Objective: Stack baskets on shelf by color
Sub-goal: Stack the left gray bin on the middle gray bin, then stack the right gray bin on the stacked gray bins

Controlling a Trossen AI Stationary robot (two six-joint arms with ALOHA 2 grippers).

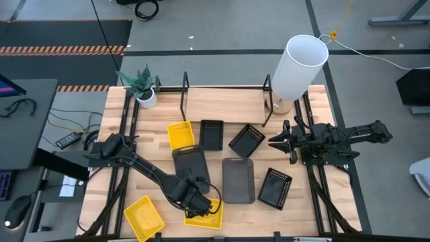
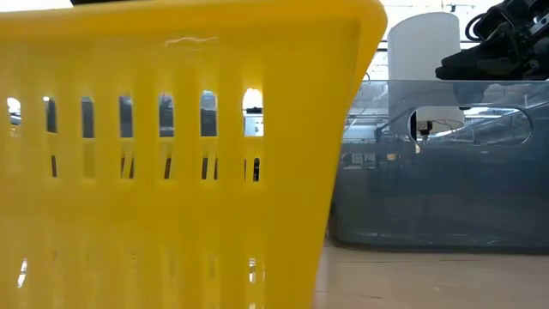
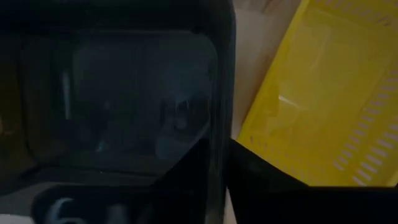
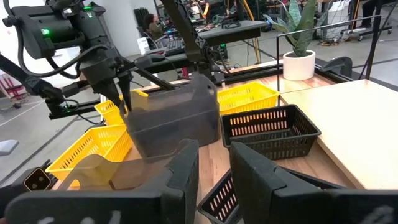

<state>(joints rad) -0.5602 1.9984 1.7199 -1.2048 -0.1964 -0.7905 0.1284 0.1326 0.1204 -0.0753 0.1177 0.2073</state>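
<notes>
The left gripper (image 1: 195, 197) is working low at the near edge of the table (image 1: 154, 168), over the yellow basket (image 1: 209, 216) lying there and just beside the dark grey basket (image 1: 190, 163) that is sitting behind it. In the right wrist view that gripper (image 4: 121, 99) is hanging at the near rim of the dark grey basket (image 4: 173, 118), its fingers pointing down at the rim; whether they are clamped on it or standing a little apart I cannot tell.

The right gripper (image 1: 281, 142) is waiting well off to the right side of the table, holding nothing, its two dark fingers (image 4: 180, 180) standing slightly apart with a narrow gap between them.

A second dark grey basket (image 1: 238, 179) is lying flat near the middle of the table. Another yellow basket (image 1: 179, 134) is resting just behind the first grey one, and a third yellow basket (image 1: 144, 217) is sitting at the near left corner. Three black perforated baskets are lying about (all apart from one another): one (image 1: 211, 134) beside the far yellow one, one (image 1: 246, 140) tilted near the centre, one (image 1: 275, 187) at the near right.

The shelf (image 1: 185, 87) of thin black tubes is standing along the far edge, carrying no basket. A small potted plant (image 1: 142, 86) is sitting at its left end, and a tall white cylinder (image 1: 298, 66) at its right.
</notes>
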